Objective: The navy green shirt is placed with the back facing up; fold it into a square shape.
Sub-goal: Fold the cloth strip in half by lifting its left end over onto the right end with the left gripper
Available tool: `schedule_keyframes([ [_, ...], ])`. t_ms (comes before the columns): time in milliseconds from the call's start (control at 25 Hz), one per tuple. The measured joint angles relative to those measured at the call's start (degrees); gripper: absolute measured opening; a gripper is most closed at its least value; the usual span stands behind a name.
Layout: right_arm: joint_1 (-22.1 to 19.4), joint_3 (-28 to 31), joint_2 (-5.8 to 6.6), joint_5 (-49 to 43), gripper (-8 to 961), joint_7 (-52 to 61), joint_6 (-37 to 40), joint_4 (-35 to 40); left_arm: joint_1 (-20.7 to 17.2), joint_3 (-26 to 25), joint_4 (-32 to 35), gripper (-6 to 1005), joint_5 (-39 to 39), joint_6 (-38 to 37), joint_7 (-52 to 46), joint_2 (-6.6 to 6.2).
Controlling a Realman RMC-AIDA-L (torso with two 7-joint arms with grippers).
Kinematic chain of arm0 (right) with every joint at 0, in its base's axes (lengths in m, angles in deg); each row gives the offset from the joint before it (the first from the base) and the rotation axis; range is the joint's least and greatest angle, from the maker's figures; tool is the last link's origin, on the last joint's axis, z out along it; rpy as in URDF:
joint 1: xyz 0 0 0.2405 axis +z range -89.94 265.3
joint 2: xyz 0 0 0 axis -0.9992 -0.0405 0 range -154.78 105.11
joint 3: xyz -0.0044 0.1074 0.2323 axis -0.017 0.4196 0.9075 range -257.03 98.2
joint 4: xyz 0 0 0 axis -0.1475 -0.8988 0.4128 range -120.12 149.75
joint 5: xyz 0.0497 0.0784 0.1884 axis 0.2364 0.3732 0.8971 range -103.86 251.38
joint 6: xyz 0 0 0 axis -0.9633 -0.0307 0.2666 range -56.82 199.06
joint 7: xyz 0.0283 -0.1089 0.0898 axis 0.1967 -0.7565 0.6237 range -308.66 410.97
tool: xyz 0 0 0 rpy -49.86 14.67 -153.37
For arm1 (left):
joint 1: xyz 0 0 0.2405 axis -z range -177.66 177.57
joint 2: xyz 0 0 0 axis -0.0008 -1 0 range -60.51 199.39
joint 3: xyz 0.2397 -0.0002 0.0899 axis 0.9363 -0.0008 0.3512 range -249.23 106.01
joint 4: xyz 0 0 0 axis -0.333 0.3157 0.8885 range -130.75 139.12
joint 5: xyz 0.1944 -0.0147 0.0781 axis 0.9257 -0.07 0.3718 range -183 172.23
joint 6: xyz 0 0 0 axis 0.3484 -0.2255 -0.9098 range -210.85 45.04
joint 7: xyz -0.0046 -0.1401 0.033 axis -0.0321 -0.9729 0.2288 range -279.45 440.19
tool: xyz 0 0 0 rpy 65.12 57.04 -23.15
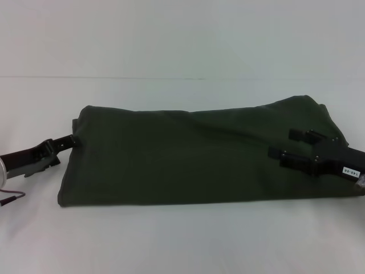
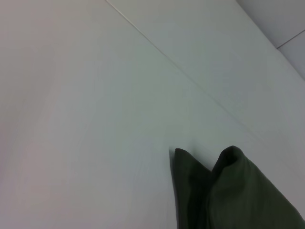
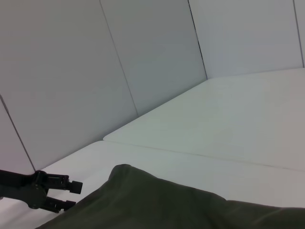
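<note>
Left pincer [image 1: 72, 138] sat at the left end of the shirt [image 1: 188, 154], its tips at the upper left corner of the cloth; it was open and did not have hold of the fabric. The shirt lay folded into a long band across the white counter [image 1: 182, 240], stretching from the left pincer to the right one. Right pincer [image 1: 285, 145] rested over the right end, fingers spread apart above the cloth, holding nothing.
</note>
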State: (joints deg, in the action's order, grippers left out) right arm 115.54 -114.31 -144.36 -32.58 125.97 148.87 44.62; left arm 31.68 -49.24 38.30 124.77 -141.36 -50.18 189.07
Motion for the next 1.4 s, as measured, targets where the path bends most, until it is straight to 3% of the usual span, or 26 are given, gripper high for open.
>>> schedule_keyframes([
  [520,0.1,-0.1,0.00,0.0,916,0.0,0.2,-0.1,0.2,0.2,-0.4,890,0.0,-0.4,0.1,0.22],
  [1200,0.1,-1.3,0.00,0.0,915,0.0,0.2,-0.1,3.6,0.4,-5.3,890,0.0,-0.8,1.1,0.77],
  [1400,0.1,-1.3,0.00,0.1,914,0.0,0.3,-0.1,4.6,2.5,-6.1,890,0.1,-0.8,1.5,0.99],
])
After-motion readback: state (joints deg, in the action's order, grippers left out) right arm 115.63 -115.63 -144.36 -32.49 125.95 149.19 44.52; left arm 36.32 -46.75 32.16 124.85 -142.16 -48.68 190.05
